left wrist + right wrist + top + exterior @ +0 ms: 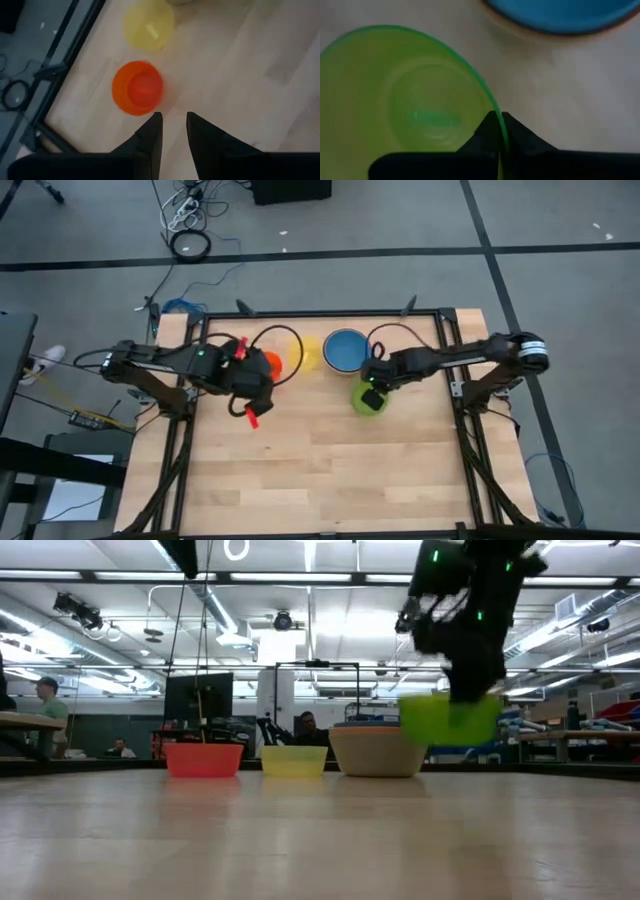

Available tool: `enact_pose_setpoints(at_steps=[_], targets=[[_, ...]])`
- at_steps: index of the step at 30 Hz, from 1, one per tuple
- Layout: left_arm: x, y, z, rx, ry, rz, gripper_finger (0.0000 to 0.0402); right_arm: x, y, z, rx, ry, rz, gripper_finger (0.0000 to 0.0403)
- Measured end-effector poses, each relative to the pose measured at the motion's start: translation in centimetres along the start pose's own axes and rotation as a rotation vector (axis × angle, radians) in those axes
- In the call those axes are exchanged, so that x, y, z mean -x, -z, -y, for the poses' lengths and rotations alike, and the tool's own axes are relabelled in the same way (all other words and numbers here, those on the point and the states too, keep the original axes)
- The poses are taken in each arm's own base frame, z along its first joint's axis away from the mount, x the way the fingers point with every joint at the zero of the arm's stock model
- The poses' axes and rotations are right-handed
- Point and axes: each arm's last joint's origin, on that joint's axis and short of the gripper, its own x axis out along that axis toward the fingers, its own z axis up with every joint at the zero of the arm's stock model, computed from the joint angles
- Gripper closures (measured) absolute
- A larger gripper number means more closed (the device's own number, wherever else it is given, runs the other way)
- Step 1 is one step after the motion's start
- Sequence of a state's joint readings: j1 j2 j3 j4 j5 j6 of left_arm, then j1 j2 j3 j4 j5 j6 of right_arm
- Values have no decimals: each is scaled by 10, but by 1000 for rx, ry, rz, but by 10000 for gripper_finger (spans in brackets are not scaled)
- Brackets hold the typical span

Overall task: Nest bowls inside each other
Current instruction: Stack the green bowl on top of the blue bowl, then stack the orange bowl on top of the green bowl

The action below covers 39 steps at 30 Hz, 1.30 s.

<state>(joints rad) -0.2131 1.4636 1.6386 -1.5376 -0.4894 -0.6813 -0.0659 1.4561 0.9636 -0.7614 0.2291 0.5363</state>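
A green bowl (368, 402) hangs above the table's middle right, and my right gripper (501, 125) is shut on its rim. Behind it a blue bowl (346, 352) sits nested in a light orange bowl (378, 752). To their left a yellow bowl (303, 352) and a small red-orange bowl (270, 363) stand upright on their bases. My left gripper (174, 120) hovers open just short of the red-orange bowl (137, 87), with nothing between its fingers. My right gripper pinches the green bowl's rim (490, 100) on the side facing the blue bowl, one finger (480, 135) inside the bowl and one outside. The fingers come from above, pointing steeply down. The bowl (450, 720) hangs below them, mouth up, lifted clear of the table.
The bowls stand in a row along the table's far part. A black frame (330, 313) runs round the tabletop edges. The bare wooden top (320, 470) spreads toward the near edge. Beyond the table lie a room with desks and seated people (45, 700).
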Motion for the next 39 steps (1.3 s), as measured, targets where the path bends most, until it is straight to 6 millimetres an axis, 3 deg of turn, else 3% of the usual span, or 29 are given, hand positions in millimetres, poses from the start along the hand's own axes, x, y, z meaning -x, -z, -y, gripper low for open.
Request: enact_pose_setpoints(at_steps=[3,7,12,17,22,26,39], targets=[[-7,10,-5,6,-48,11,307,24,-10,4,2,-4,110,402],[-21,25,-9,36,-84,48,307,43,-39,20,-19,41,252,402],[-45,44,-10,132,-84,70,307,36,-77,41,-16,89,309,402],[-61,63,-10,209,-56,45,307,7,-100,60,-26,100,274,403],[-68,72,-7,247,0,87,307,-29,-108,73,-27,92,198,402],[-71,76,-6,270,41,122,307,-46,-112,73,-16,12,174,384],[-74,71,0,268,89,180,307,-33,-110,77,-58,63,195,236]])
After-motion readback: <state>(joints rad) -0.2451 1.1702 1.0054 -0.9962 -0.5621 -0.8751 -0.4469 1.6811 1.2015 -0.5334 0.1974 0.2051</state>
